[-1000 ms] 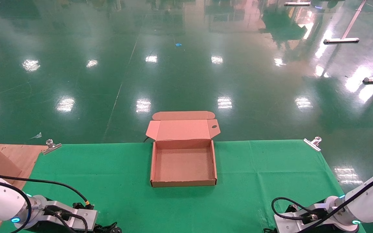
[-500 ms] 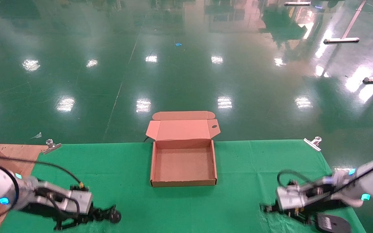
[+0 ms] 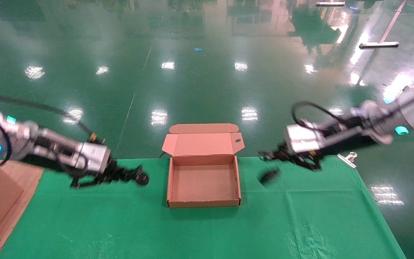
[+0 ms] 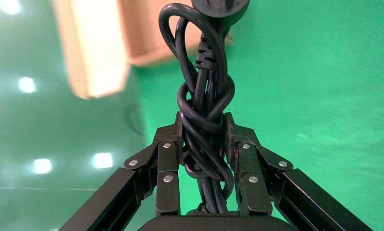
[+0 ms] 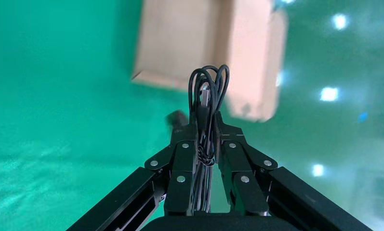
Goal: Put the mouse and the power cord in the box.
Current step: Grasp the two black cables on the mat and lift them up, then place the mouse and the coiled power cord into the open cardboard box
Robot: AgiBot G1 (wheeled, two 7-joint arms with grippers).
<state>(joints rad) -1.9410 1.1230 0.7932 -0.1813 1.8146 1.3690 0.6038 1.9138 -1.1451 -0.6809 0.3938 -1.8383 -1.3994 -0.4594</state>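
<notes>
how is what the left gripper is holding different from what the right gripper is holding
The left gripper is shut on the power cord, a thick knotted bundle with a chunky plug; the right gripper is shut on the mouse's thin looped cable.
The cord is held whole, left of the box; the mouse dangles below the right gripper, right of the box.
Both are black and held above the cloth.

White arms, silver wrists (cyan lights), black screw-studded claws.
</notes>
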